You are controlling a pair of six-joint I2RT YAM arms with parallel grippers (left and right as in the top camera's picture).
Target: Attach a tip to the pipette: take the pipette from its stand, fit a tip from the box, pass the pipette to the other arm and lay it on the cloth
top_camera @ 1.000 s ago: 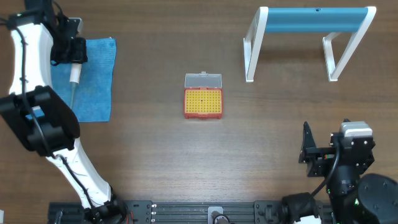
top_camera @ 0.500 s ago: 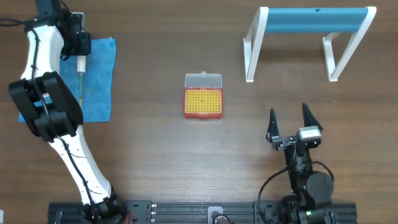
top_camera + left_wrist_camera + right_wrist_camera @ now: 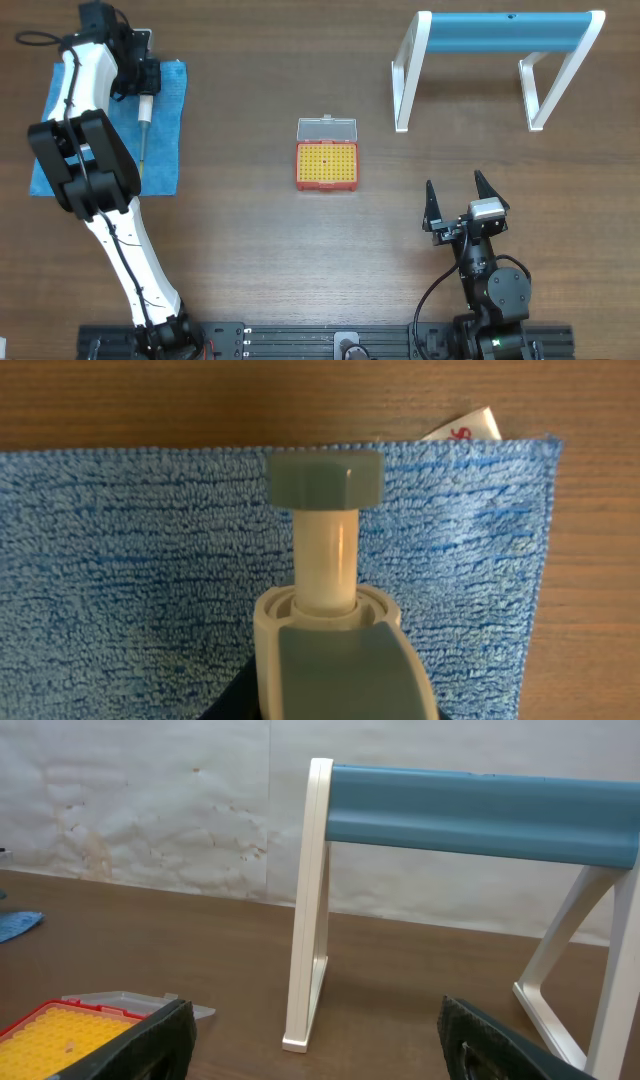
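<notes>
Left end effector [image 3: 143,82]: pinching the pipette [image 3: 144,108] by its upper body, over the far part of the blue cloth [image 3: 165,125]. From my left wrist camera the pipette [image 3: 335,660] sits directly in front of the lens, its grey plunger button [image 3: 325,478] standing against the cloth [image 3: 150,540]. Cannot tell whether the pipette touches the cloth or is held just above it. Long axis, seen from above: runs along the cloth's length, plunger end toward the far edge of the table [image 3: 250,260], thin lower end pointing back toward the arm bases and lying inside the cloth's outline. Right end effector [image 3: 455,190]: fingers spread wide, nothing between them, low over bare table on the right side, well apart from the pipette. Right wrist camera: end effector [image 3: 315,1020] faces the stand [image 3: 480,805], blue bar on white legs, nothing hanging on it. Containers: tip box [image 3: 327,165] at mid-table, between the two arms, its clear lid [image 3: 327,128] folded back toward the far edge; the red tray holds a yellow rack of tips [image 3: 326,160] that looks full. Stand [image 3: 500,35] at far right.
</notes>
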